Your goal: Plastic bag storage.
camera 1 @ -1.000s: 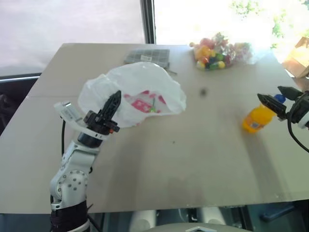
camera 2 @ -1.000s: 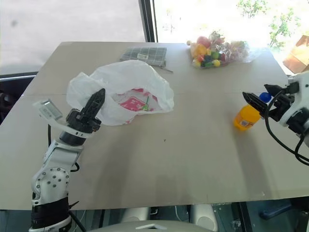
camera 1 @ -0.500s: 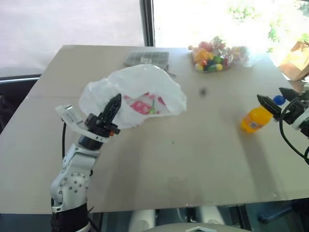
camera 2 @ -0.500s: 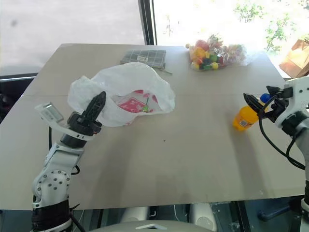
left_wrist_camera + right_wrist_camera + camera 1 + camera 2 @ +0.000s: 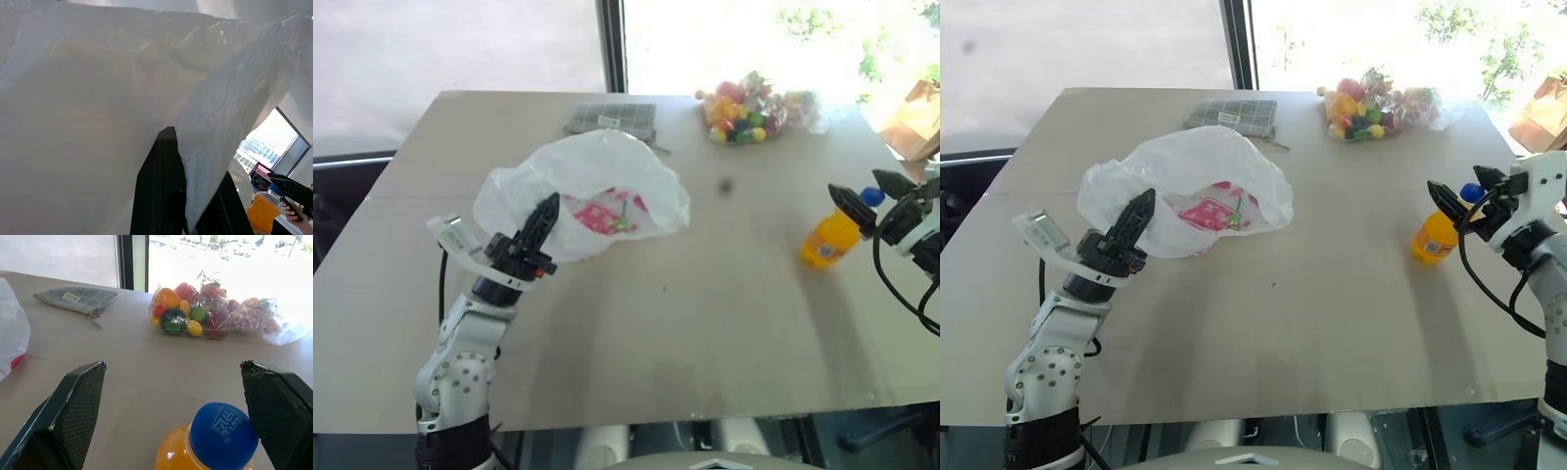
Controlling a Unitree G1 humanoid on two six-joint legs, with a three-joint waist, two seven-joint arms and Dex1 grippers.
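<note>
On beige table [image 5: 705, 323], window [image 5: 734, 39] behind

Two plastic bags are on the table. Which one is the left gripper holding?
The large white plastic bag with red print, pinched by the left gripper. The small clear bag of colourful sweets lies untouched at the far edge.

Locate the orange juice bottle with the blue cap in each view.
Left eye: orange juice bottle with blue cap, table's right side.
Right eye: right side.
Left wrist: past the white plastic bag, a corner.
Right wrist: between the open right gripper's fingers.
Shared landmark: clear bag of colourful sweets.
</note>
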